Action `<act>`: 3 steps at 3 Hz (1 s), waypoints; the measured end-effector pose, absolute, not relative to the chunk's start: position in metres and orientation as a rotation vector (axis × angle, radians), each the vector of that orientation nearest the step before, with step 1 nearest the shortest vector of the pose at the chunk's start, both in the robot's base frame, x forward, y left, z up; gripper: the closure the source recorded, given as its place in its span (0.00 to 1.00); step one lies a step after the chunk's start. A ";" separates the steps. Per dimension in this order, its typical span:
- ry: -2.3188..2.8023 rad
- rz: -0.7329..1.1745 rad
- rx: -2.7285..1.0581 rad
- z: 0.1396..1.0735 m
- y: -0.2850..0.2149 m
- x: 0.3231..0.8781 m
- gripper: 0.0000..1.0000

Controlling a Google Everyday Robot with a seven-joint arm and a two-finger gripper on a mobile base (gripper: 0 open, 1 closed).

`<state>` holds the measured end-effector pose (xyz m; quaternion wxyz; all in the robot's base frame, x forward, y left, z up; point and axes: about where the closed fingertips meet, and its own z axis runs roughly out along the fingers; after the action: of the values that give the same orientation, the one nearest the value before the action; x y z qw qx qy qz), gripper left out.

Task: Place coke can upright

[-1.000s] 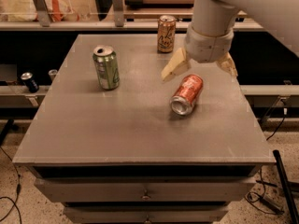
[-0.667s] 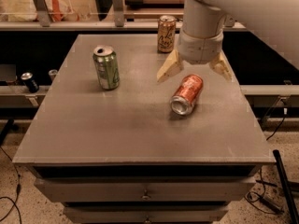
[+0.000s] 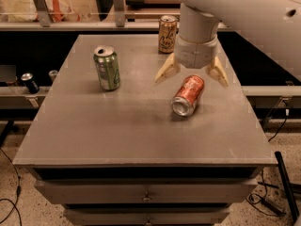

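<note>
Pincer [image 3: 192, 80], spread apart, hovers over lying coke can [image 3: 188, 95]; green can [image 3: 107, 68] and tan can [image 3: 167, 34] stand nearby.

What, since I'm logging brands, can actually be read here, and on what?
Nothing reads clearly.
coke can, lying on its side: white script, too blurred to read.
tan can: dark script, unreadable.
green can: markings unreadable.
gripper, open, straddling the coke can's far end: no text.
</note>
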<state>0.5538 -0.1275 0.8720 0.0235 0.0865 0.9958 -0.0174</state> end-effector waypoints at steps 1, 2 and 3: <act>3.072 -0.066 0.356 0.862 -0.131 0.557 0.00; 3.064 -0.078 0.398 0.854 -0.134 0.560 0.00; 3.059 -0.089 0.426 0.847 -0.140 0.561 0.00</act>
<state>0.5612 -0.1396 0.8474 0.0258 0.1379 0.9897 -0.0287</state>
